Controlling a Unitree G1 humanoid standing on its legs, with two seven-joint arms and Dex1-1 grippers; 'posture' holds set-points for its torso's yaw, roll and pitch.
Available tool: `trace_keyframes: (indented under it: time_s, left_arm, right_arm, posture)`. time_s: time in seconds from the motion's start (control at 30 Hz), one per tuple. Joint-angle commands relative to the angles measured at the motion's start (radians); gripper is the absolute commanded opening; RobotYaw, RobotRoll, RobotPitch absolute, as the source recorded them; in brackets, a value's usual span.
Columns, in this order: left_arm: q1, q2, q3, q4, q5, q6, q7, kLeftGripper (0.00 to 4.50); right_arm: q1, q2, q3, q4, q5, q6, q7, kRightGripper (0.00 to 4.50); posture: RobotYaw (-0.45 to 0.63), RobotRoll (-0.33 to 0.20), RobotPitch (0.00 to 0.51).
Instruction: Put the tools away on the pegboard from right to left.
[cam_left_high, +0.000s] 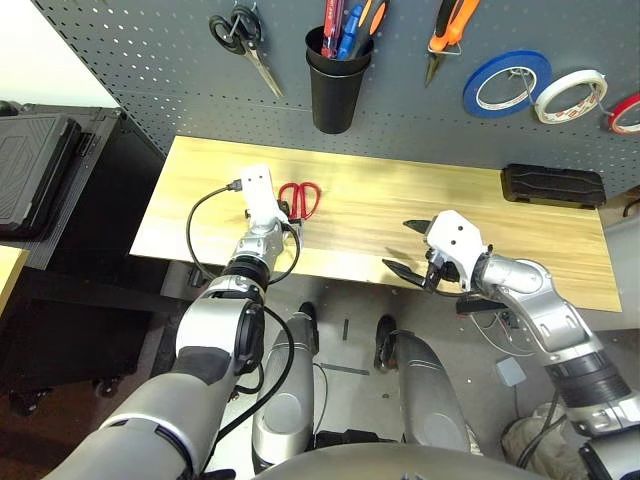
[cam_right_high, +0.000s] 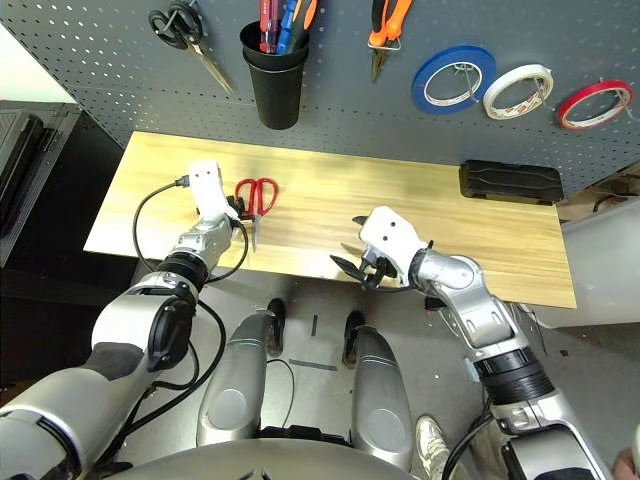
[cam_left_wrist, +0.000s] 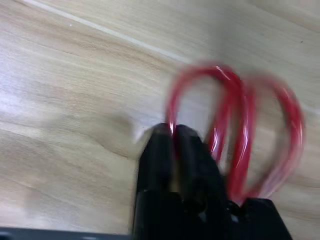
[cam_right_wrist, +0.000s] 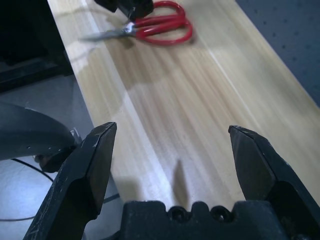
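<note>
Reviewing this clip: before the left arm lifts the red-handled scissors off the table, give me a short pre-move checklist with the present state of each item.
1. Left end effector shut on the red-handled scissors: not yet; it is closing on one handle loop.
2. Grip firm enough to lift: cannot tell; the fingers are still closing.
3. Scissors still resting on the table: ok.
4. Right end effector open and away from the scissors: ok.
5. Other tools already on the pegboard: ok; red tape ring, orange-and-black-handled pliers and the screwdriver in the black cup holder.
6. Free hook for the scissors: cannot tell.
</note>
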Motion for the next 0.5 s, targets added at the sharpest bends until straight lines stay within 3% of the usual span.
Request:
trace_keyframes:
  time_s: [0.03,0.2,0.5]
  left_arm:
    - [0.044,-0.019,0.019,0.010,-0.015,0.007,0.005,0.05]
    - [0.103,-0.031,0.011,-0.105,-0.013,-0.064,-0.024,0.05]
    - [0.411,-0.087,-0.036,-0.790,-0.067,-0.026,-0.118,0.05]
  right_arm:
    - [0.003,0.001,-0.008,0.026,0.008,-0.020,0.006,4.50]
    - [-0.024,0.022,-0.018,0.093,0.019,-0.109,0.012,4.50]
    - [-0.130,0.067,-0.078,0.329,0.049,-0.376,0.026,4.50]
  posture:
    - [0.13,0.000,0.351]
    - [0.16,0.000,0.334]
    - [0.24,0.000,0.312]
